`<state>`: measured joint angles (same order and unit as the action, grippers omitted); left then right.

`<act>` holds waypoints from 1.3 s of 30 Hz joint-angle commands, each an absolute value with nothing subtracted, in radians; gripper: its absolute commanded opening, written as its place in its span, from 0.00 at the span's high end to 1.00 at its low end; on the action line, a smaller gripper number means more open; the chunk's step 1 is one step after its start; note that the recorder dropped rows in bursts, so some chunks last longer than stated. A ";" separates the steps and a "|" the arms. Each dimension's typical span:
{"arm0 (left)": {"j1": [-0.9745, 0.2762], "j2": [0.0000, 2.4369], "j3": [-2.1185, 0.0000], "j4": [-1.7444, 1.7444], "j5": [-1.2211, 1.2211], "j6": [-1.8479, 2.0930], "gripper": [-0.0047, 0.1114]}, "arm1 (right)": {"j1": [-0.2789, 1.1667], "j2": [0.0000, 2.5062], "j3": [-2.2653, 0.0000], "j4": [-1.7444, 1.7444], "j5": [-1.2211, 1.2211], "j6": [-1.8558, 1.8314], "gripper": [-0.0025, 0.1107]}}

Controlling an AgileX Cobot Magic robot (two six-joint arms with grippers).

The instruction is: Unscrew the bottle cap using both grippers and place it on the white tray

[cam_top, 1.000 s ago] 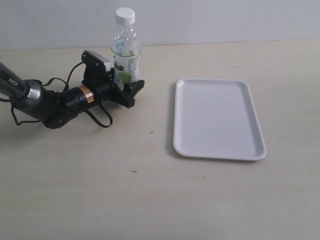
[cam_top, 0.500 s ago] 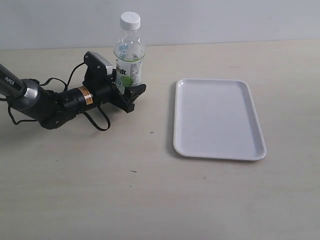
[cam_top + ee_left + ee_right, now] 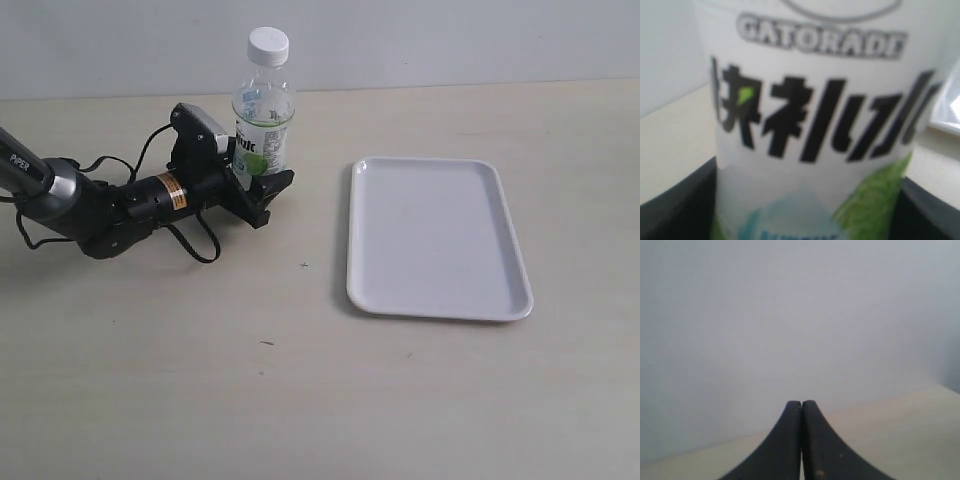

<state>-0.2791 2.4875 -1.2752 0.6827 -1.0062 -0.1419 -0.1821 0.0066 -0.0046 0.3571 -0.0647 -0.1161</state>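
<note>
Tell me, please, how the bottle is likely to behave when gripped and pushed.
The bottle is tall and narrow and the left gripper holds it low, so its top may tip if pushed. Its clear plastic would probably dent under a hard squeeze. The smooth label might slip.

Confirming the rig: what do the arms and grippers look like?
The left arm is black with a silver ring, a copper band, white PiPER lettering and black cables. The left gripper is black too. The right gripper shows two tapering black fingers.
</note>
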 commanded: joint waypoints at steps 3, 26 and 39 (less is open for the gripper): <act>-0.279 2.485 -1.267 0.692 -0.995 -0.126 0.96 | -0.186 0.110 -0.241 0.327 -0.031 0.098 0.98; -0.279 2.464 -1.267 0.746 -0.962 -0.089 0.96 | 0.190 1.845 -1.782 0.304 1.147 -0.124 0.96; -0.279 2.462 -1.267 0.756 -0.947 -0.087 0.96 | 0.323 1.994 -1.942 0.190 1.000 -0.156 0.37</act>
